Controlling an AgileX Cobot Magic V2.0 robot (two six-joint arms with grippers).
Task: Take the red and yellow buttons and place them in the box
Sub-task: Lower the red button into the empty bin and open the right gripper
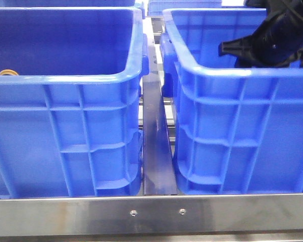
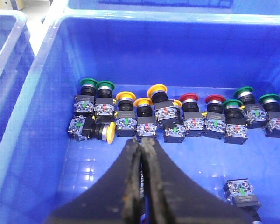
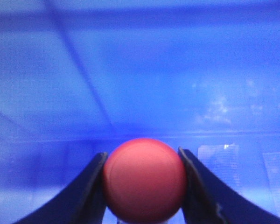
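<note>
red button (image 3: 144, 181) in right claw (image 3: 144, 186)

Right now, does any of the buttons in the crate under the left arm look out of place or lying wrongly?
Yes. Most buttons stand in a row, but one yellow button at the row's end lies on its side. Another button sits alone, apart from the row, its cap hidden. No damage is visible.

Front view: right arm (image 1: 272, 38) cut off by top/right edges, its tool below the right crate (image 1: 227, 126) rim, unseen. Left crate (image 1: 65, 131) wall hides contents; only a yellow sliver (image 1: 8, 72) shows. Right wrist view: red button (image 3: 143, 179) cut by frame edge, body hidden, bg blurred. Left wrist view: lone button block (image 2: 242, 192) clipped at edge, cap colour can't tell.
</note>
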